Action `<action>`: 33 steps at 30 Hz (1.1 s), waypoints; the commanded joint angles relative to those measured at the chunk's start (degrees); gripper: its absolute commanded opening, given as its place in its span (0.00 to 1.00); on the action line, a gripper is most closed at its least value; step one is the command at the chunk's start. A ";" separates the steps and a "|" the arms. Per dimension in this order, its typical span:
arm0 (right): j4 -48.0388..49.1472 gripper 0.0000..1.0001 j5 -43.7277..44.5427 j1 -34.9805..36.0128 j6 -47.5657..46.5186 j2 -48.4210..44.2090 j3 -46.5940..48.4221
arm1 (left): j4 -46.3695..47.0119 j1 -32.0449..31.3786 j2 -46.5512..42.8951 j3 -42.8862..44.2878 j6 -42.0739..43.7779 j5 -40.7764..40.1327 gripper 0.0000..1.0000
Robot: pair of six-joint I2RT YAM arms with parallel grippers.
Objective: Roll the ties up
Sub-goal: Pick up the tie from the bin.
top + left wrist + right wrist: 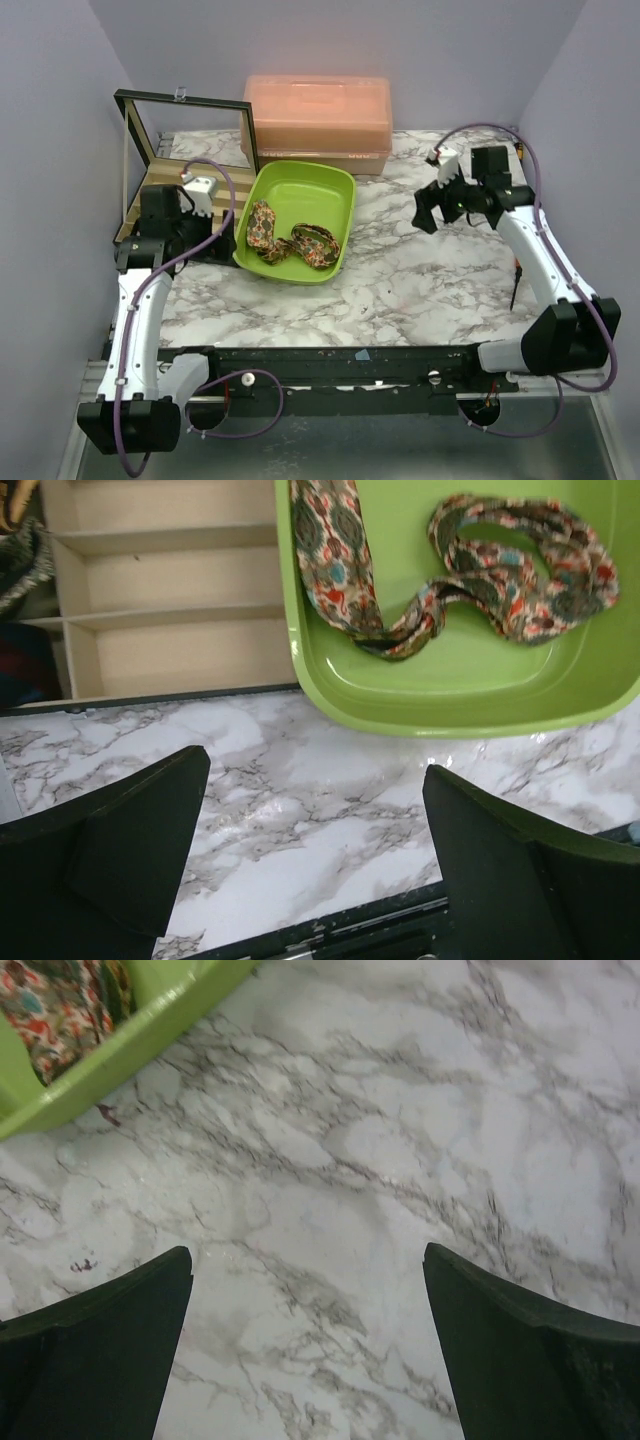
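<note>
Two floral ties lie loosely crumpled in the lime-green tray [335,190], one at its left [262,228] and one toward its front [315,246]. In the left wrist view, the ties [345,560] [520,575] touch each other on the tray floor [450,670]. My left gripper [212,238] [315,770] hovers over the marble just left of and in front of the tray, open, nothing between its fingers. My right gripper [432,210] [307,1255] is open over bare marble right of the tray. A tray corner [120,1050] and a bit of tie [50,1005] show at the top left of its view.
A wooden box with dividers [150,185] [170,590] and a raised glass lid [185,125] stands left of the tray. An orange translucent lidded bin [318,115] sits behind it. Purple walls close in on both sides. A black rail [330,360] runs along the near table edge.
</note>
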 commanded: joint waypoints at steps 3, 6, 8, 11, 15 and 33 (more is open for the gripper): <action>0.78 1.00 0.16 12.21 -1.53 13.73 14.80 | 2.03 8.98 -2.58 2.77 -7.96 12.83 0.98; -0.26 1.00 1.60 18.54 -2.42 21.42 22.43 | 2.00 11.61 -3.90 1.57 -8.09 12.05 0.98; -1.24 1.00 2.35 22.73 -2.40 26.55 27.05 | 1.89 13.13 -4.63 0.75 -8.20 12.10 0.99; -1.21 1.00 3.54 28.34 -1.92 32.62 31.87 | 1.80 15.77 -5.88 -0.06 -8.24 13.92 0.99; -1.46 1.00 3.85 33.41 -1.12 39.89 36.64 | 1.63 18.68 -6.61 -0.69 -8.71 15.80 0.99; 9.13 0.73 21.41 40.43 -3.36 53.74 35.50 | 2.11 20.06 -5.65 -1.39 -8.83 16.14 0.98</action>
